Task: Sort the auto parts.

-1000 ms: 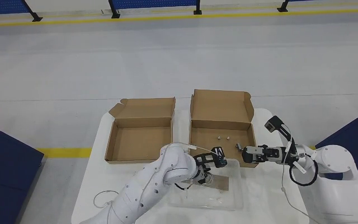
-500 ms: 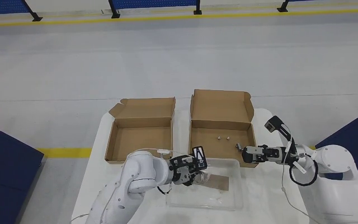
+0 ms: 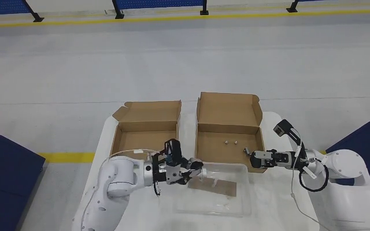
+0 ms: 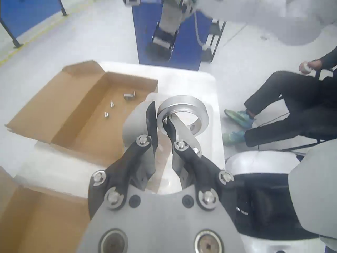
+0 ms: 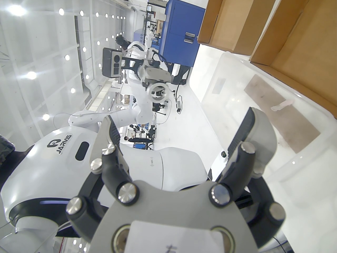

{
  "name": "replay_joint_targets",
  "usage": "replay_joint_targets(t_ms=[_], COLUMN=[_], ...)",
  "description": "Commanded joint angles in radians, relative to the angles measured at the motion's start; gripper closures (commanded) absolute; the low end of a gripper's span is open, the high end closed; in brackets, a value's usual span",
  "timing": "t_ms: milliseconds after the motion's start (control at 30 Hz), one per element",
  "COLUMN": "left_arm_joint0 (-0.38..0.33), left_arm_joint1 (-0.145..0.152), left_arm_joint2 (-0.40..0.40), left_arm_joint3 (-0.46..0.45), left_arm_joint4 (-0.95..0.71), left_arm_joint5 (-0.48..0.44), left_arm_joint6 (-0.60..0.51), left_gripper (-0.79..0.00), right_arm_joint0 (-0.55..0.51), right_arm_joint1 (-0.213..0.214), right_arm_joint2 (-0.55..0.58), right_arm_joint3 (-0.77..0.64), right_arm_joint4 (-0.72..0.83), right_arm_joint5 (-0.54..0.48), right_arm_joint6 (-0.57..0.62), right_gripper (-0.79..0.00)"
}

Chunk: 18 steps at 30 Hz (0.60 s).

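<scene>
My left gripper [image 4: 160, 125] is shut on a flat silver metal ring [image 4: 183, 114], one finger inside the ring and one outside. In the top view this gripper [image 3: 195, 168] hangs over the far left corner of the clear plastic bin [image 3: 245, 199], just in front of the gap between the two cardboard boxes. The right box [image 3: 208, 151] holds three small metal parts [image 4: 129, 96]. The left box [image 3: 144, 149] has a bare floor. My right gripper [image 5: 181, 122] is open with nothing between its fingers, at the right box's near right corner [image 3: 247, 153].
A brown sheet [image 3: 217, 186] and a small pale part [image 5: 281, 104] lie in the bin. Both box lids stand open at the far side. White table [image 3: 266, 193] shows to the right of the bin.
My left arm has swung out to the left, and its gripper with the ring has moved left from over the bin's middle to the bin's left corner. The right arm has stayed still.
</scene>
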Motion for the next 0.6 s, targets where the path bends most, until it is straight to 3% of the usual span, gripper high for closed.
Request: replay_joint_targets(t_ms=[0,233,300,367,567], left_arm_joint0=[-0.001,0.002,0.007,0.016,-0.017], left_arm_joint1=[0.007,0.006,0.005,0.003,0.025], left_arm_joint2=[0.001,0.000,-0.001,0.003,0.065], left_arm_joint3=[0.001,-0.003,-0.006,0.003,0.055], left_arm_joint4=[0.003,-0.012,-0.035,-0.102,-0.062], left_arm_joint5=[0.001,0.009,0.001,0.001,0.001], left_arm_joint6=[0.035,0.061,0.143,0.299,0.621], left_gripper=[0.000,0.000,0.000,0.000,0.000], right_arm_joint0=[0.000,0.000,0.000,0.000,0.000], right_arm_joint1=[0.000,0.000,0.000,0.000,0.000], right_arm_joint2=[0.000,0.000,0.000,0.000,0.000], right_arm_joint3=[0.000,0.000,0.000,0.000,0.000], right_arm_joint4=[0.000,0.000,0.000,0.000,0.000], right_arm_joint5=[0.000,0.000,0.000,0.000,0.000], right_arm_joint6=[0.000,0.000,0.000,0.000,0.000], right_gripper=[-0.785,-0.785,-0.785,-0.785,-0.785])
